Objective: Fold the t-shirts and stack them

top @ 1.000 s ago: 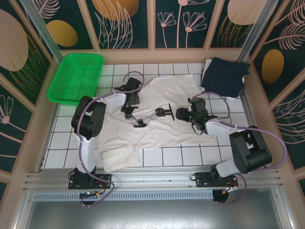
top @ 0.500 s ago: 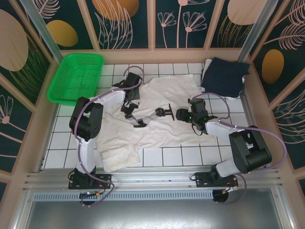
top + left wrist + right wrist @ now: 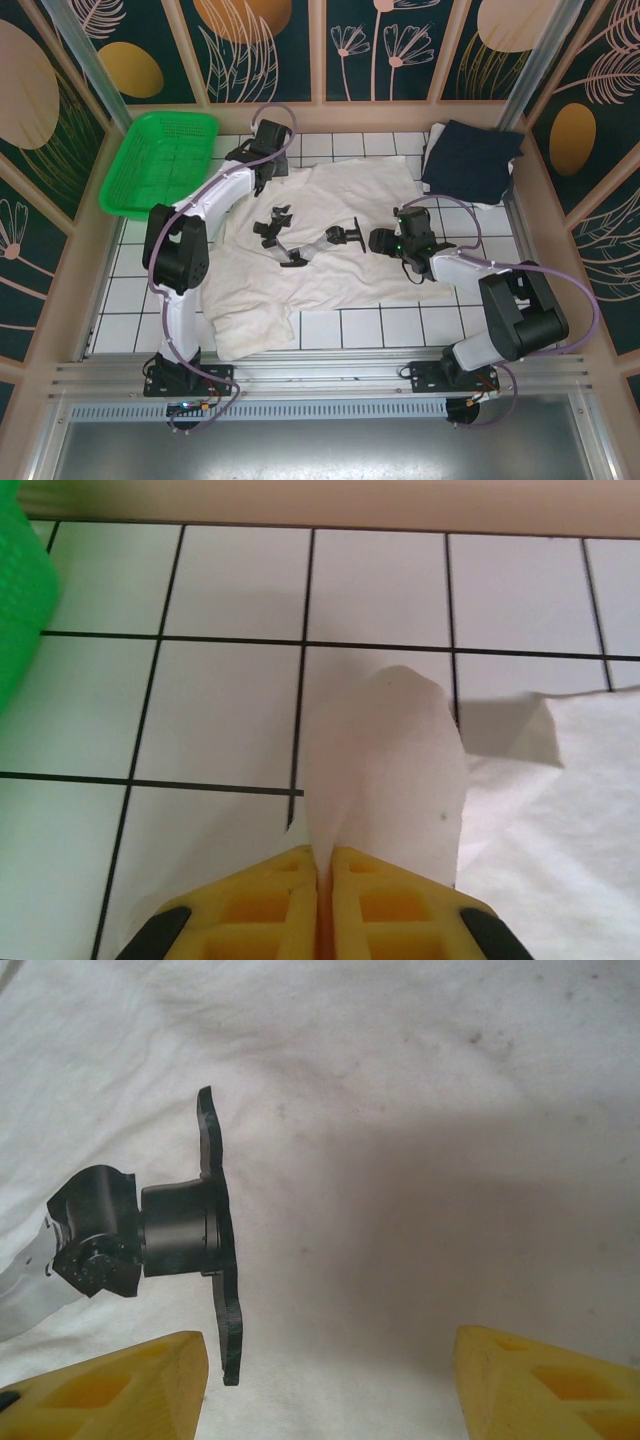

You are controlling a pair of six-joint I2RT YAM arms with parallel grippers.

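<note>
Counting first, we find at least three t-shirts, one basket, two hands and one black-and-grey jointed piece on the white-tiled bench (image 3: 370, 325).

The cream t-shirt (image 3: 330, 200) lies opened out across the middle of the bench, rumpled and not folded. Its long axis runs on a diagonal, from the near-left part of the bench up toward the far right. We cannot tell which end is the collar, so we cannot say which way it points along that line. The navy t-shirt (image 3: 470, 160) sits well apart from it in the far-right corner as a compact bundle against the bench's right rim. Its shape is too squarish for us to give it a long axis or a heading.

The left hand (image 3: 322, 855) is at the cream t-shirt's far-left edge. Its yellow fingers (image 3: 260, 910) are pressed together, pinching a flap of that cloth, which stands up from between them over the tiles. The green basket (image 3: 160, 165) is just to the left of it, in the far-left corner.

The right hand (image 3: 330, 1360) hovers over the right part of the cream t-shirt with its fingers spread wide and mostly cloth beneath the gap. The black-and-grey jointed piece (image 3: 312, 246) rests on the cream t-shirt between the two hands. Its flat black end plate stands on edge just beside the right hand's left finger; whether they touch we cannot tell.
</note>
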